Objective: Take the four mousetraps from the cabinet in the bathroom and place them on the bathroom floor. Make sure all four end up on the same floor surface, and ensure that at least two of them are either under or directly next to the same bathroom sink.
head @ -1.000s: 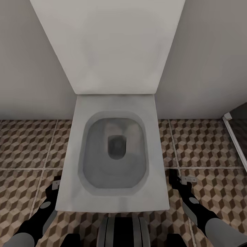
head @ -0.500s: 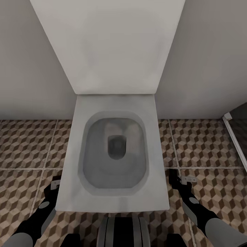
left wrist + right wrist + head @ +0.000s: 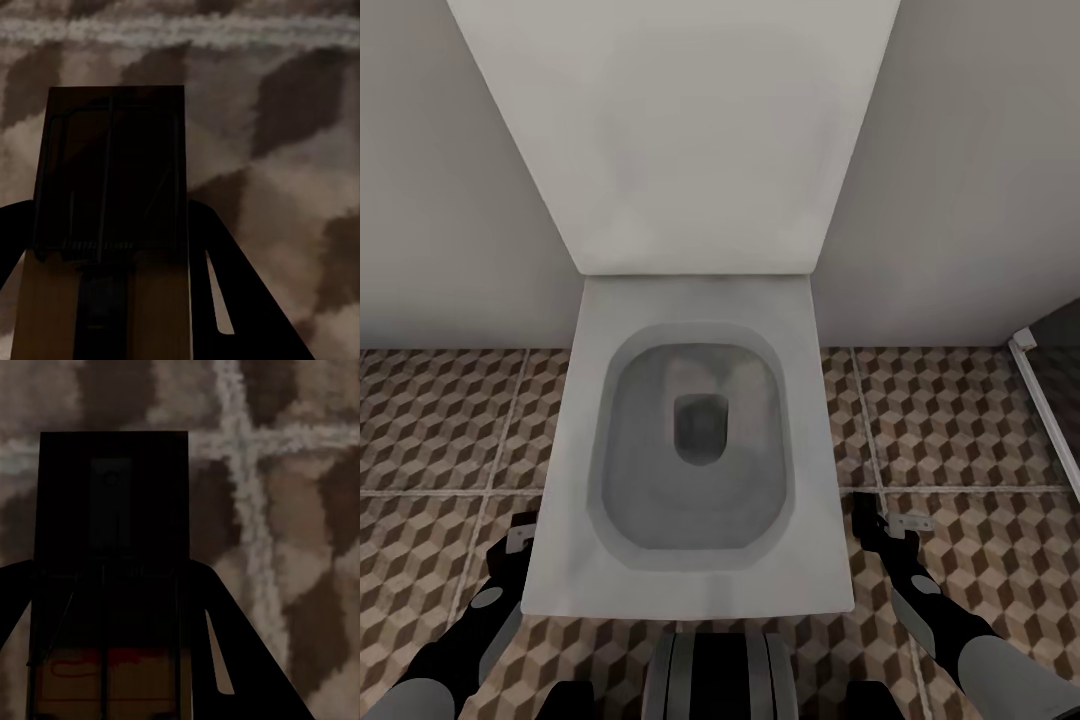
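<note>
I am looking down at the bathroom floor (image 3: 960, 420), tiled in a brown and beige cube pattern. My left gripper (image 3: 520, 535) hangs low at the lower left, shut on a mousetrap (image 3: 112, 165), a small brown wooden board with dark metal parts held between the fingers (image 3: 217, 285) just above the tiles. At the lower right my right gripper (image 3: 880, 520) is shut on another mousetrap (image 3: 112, 510), over a crossing of grout lines. The cabinet and the bathroom sink are out of view.
A white toilet (image 3: 700, 560) with its lid (image 3: 680, 130) raised stands straight ahead between my two arms, against a pale wall. A white frame edge with dark glass (image 3: 1050, 400) runs along the right. Open tiles lie on both sides of the toilet.
</note>
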